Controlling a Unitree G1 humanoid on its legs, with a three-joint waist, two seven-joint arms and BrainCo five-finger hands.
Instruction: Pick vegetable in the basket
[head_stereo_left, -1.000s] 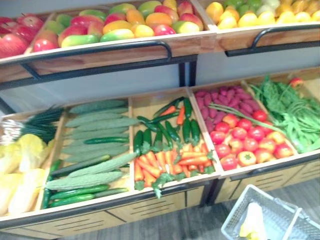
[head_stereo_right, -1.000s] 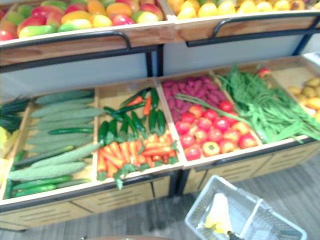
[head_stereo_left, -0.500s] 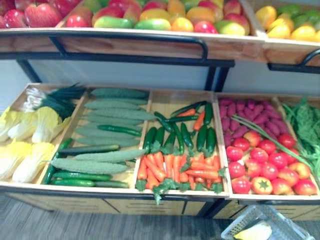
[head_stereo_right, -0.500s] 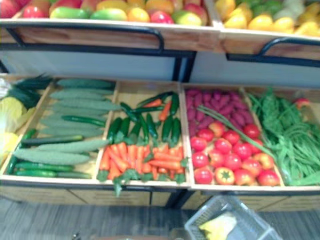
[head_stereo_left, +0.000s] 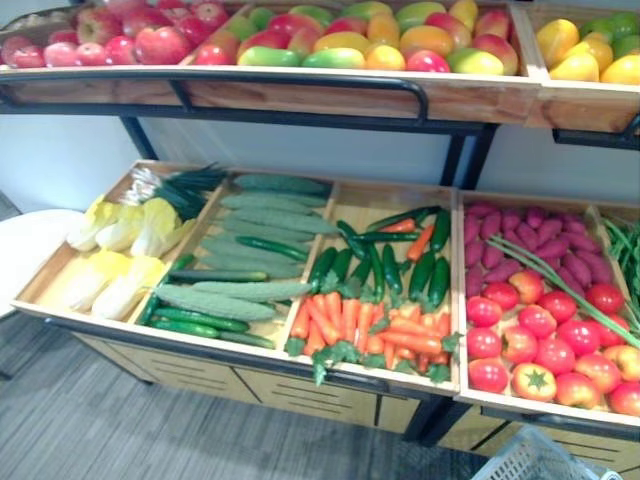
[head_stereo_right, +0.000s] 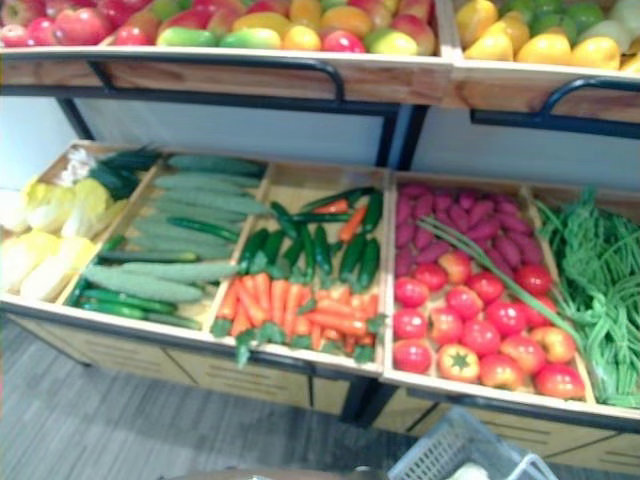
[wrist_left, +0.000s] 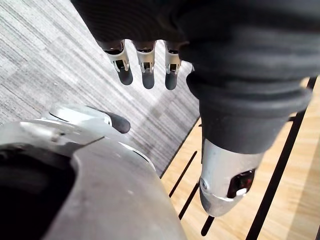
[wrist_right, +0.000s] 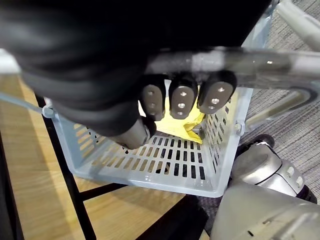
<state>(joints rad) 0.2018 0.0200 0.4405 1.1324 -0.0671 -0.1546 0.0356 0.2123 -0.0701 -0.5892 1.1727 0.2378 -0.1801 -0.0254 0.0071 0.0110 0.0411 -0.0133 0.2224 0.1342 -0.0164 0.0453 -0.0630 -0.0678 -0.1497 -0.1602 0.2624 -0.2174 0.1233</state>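
I saw the right hand (wrist_right: 181, 102) with its fingers curled round the grey handle (wrist_right: 260, 62) of the pale basket (wrist_right: 150, 170). A yellow vegetable (wrist_right: 182, 127) lay on the basket's bottom. The left hand (wrist_left: 146, 67) hung with loose, uncurled fingers above the grey floor (wrist_left: 50, 60). Ahead, the wooden stand (head_stereo_left: 457, 300) held cucumbers (head_stereo_left: 215, 302), carrots (head_stereo_left: 345, 320) and tomatoes (head_stereo_left: 545, 335).

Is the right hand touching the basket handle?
Touching. The right wrist view shows the right hand with its fingers curled round the grey handle.
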